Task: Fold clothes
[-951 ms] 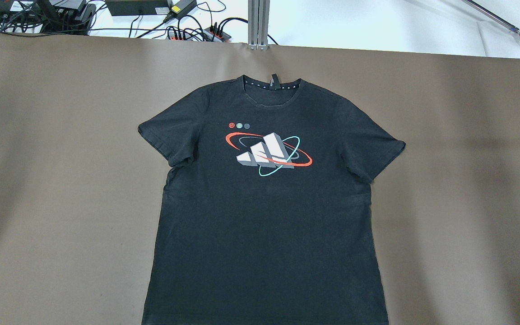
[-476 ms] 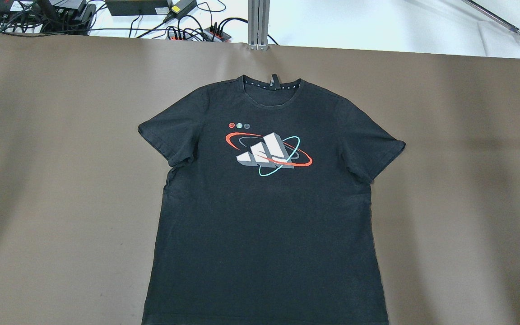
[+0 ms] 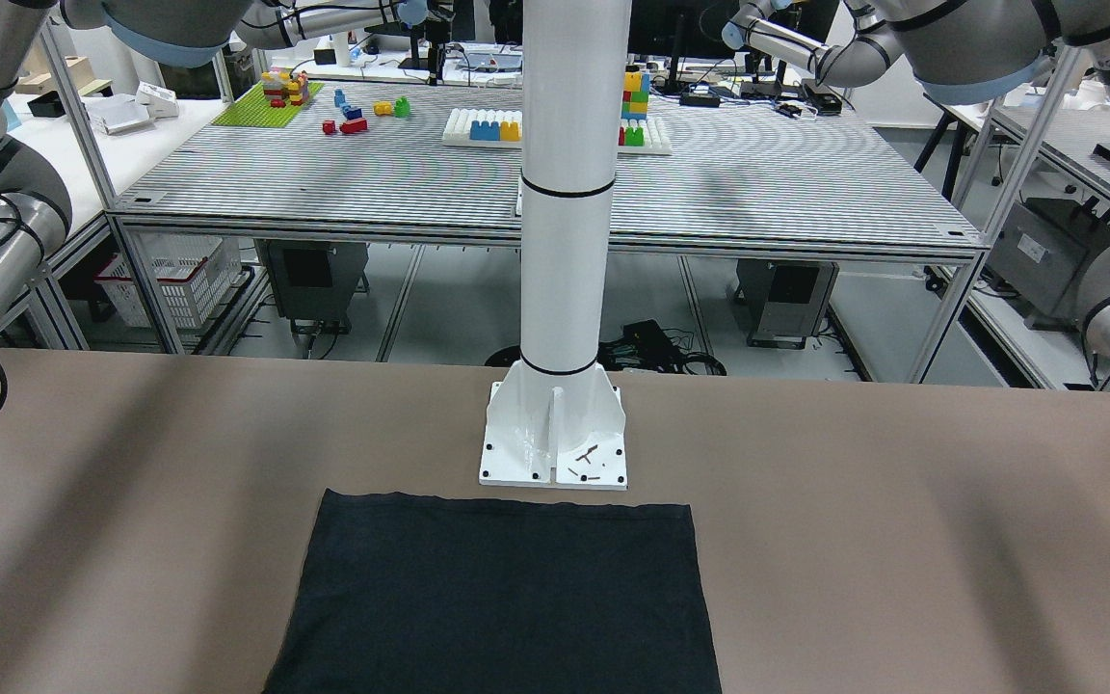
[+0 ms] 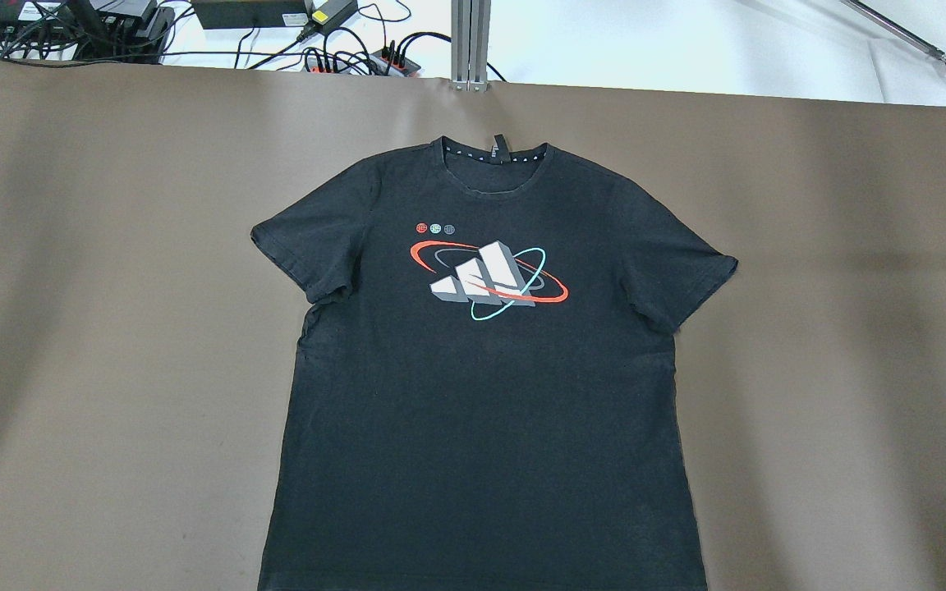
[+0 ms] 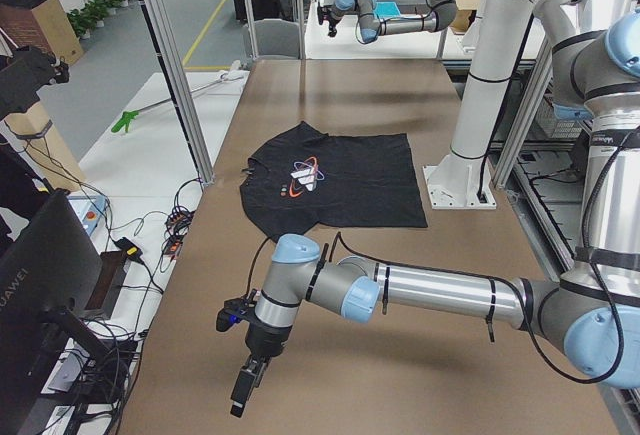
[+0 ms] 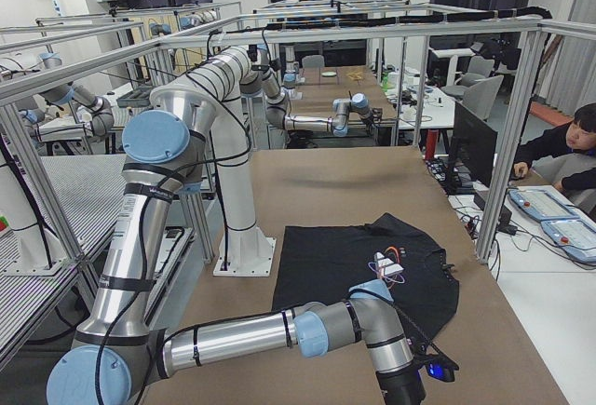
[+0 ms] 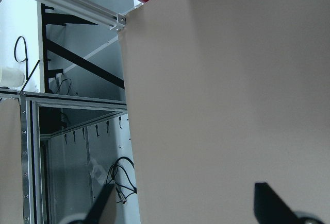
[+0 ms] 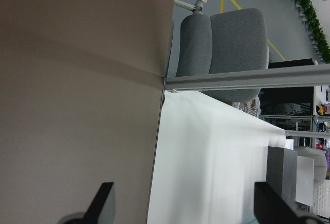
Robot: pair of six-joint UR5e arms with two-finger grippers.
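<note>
Nothing has shifted since a second ago: the black T-shirt (image 4: 481, 410) lies spread flat, print up, on the brown table (image 4: 95, 328), just as before. Nearest in the left-end view, the left gripper (image 7: 185, 211) hangs over bare table, its fingers (image 7: 103, 206) wide apart and holding nothing. The shirt lies well beyond it, toward the table's middle. At the opposite end the right gripper (image 8: 183, 206) hangs over the table's edge, jaws parted and empty, also well apart from the shirt. Behind the shirt's hem stands the white pole (image 3: 565, 193).
</note>
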